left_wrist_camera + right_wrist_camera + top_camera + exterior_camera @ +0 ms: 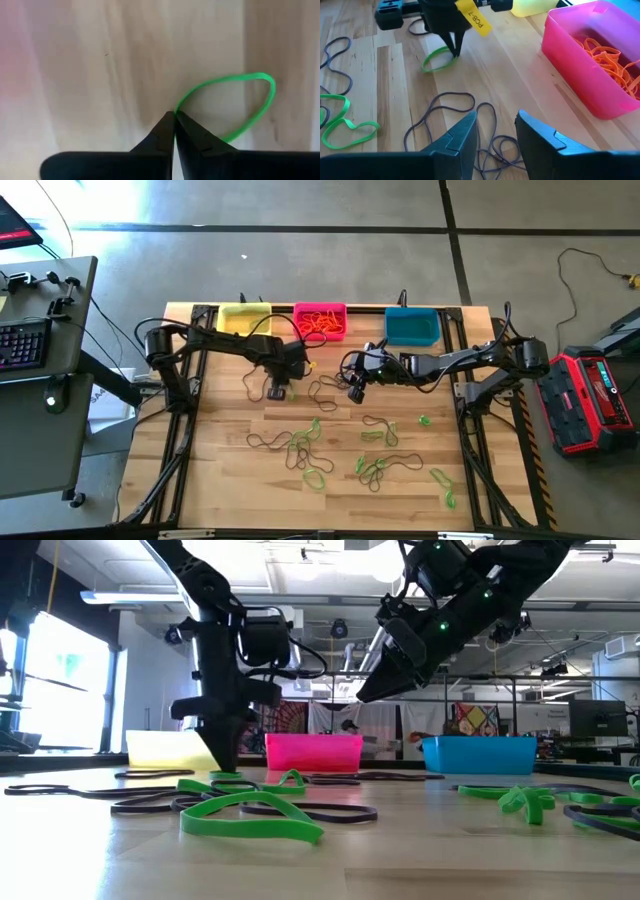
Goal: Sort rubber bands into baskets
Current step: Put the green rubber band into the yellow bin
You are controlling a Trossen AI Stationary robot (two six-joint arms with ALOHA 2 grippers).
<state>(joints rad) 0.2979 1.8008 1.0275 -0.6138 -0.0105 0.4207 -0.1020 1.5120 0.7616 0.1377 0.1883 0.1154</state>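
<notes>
My left gripper [278, 389] points down at the table in front of the gap between the yellow basket [245, 318] and the pink basket and is shut on a green rubber band [240, 102], which also shows in the right wrist view [436, 59]. My right gripper [495, 127] is open and empty. It hangs above the table [372, 690], in front of the gap between the pink basket [320, 321] and the teal basket [412, 327]. Dark rubber bands [451, 102] lie on the wood below it. Orange rubber bands [607, 55] lie in the pink basket. My left gripper pinches the green rubber band at one end of its loop [179, 107] between its two fingertips. The fingers come from above, pointing down. The rest of the loop [431, 62] lies slack on the table beside the fingertips.
Several green and dark rubber bands lie spread over the table's near half [308, 448], [374, 468], [445, 486]. A dark loop [322, 392] lies between the two grippers. A desk with a keyboard [22, 345] stands off the table's left, a red box [590, 395] off its right.
</notes>
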